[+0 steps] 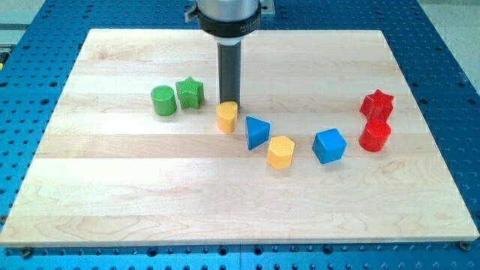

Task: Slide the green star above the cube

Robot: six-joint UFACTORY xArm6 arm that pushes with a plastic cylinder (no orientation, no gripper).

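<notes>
Green star (190, 92) sits up the board's left, touching the green cylinder (163, 100), well apart from the blue cube (329, 145). Further back, my tip (227, 102) touches the yellow heart's (226, 117) far edge; no pincer here, just a rod.

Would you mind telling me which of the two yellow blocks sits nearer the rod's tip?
The yellow heart, right below my tip and apparently touching it. The yellow hexagonal block lies farther toward the view's lower right, beyond the blue triangular block.
</notes>
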